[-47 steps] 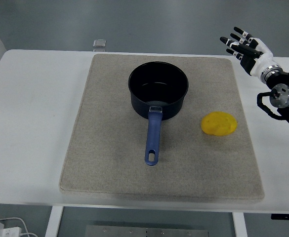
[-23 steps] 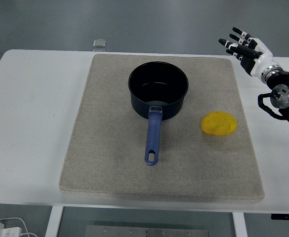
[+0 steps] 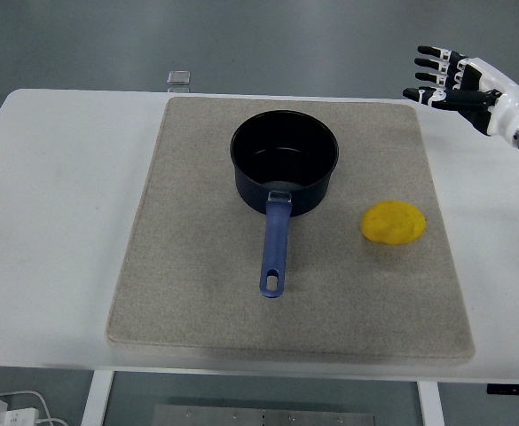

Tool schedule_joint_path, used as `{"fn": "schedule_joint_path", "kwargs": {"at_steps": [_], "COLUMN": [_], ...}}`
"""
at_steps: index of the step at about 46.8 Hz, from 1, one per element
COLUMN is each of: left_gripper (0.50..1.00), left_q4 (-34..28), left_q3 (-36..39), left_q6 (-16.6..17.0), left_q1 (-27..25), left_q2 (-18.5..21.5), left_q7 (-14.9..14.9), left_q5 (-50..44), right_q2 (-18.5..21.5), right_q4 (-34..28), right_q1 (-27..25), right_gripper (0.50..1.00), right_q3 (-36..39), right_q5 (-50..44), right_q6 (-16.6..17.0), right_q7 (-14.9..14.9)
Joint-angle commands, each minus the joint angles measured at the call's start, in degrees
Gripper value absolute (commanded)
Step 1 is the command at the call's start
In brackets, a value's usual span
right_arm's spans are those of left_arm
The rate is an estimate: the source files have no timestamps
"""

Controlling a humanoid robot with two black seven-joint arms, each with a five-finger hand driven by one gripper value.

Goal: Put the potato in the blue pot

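A white worktop (image 3: 55, 195) fills most of the view, and a large rectangular beige-grey felt mat (image 3: 188, 319) lies across its middle. At the worktop's far edge, just beyond the mat's far left corner, sits a small clear square object (image 3: 179, 78) — too small to identify.

On the far half of the mat stands the round dark blue metal pot (image 3: 284, 162), upright, its inside dark and with nothing in it. Its long lighter-blue handle (image 3: 275, 245) runs from the pot's near wall straight toward the near edge of the worktop and ends in a loop with a hole, sticking out above the mat.

To the right of the handle, well apart from the pot, the yellow rounded potato (image 3: 394, 222) rests on the mat near its right edge — outside the pot, with nothing touching it.

Farther right, at the upper right corner, the robot's right hand (image 3: 459, 80) with black fingers and a white back hovers above the worktop's far right corner. Its fingers are spread, pointing left, and hold nothing; it is well apart from the potato.
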Motion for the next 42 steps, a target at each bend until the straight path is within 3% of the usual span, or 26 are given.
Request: {"fn": "schedule_joint_path", "kwargs": {"at_steps": [1,17,27,42], "left_gripper": [1.0,1.0,1.0,1.0], "left_q4": [0.06,-0.03,-0.03,-0.03], "left_q3": [0.0,0.0,0.0,0.0], "left_q6": [0.0,0.0,0.0,0.0], "left_q1": [0.03,-0.06,-0.06,-0.06], "left_q2": [0.0,0.0,0.0,0.0], "left_q7": [0.0,0.0,0.0,0.0], "left_q5": [0.0,0.0,0.0,0.0], "right_q2": [-2.52,-13.59,-18.08,-18.44], "right_q4": [3.24,15.81,20.38,21.97], "right_q1": [-0.33,-2.17,-2.88,-4.1], "right_gripper": [0.934,0.934,0.934,0.928], "right_q3": [-0.18,-2.12,-5.36,-9.59], "right_q5": [-2.65,-20.14,-26.82,-28.41], "right_q6": [0.05,1.02,1.9,1.11], "right_q7": [0.0,0.53,0.53,1.67]}}
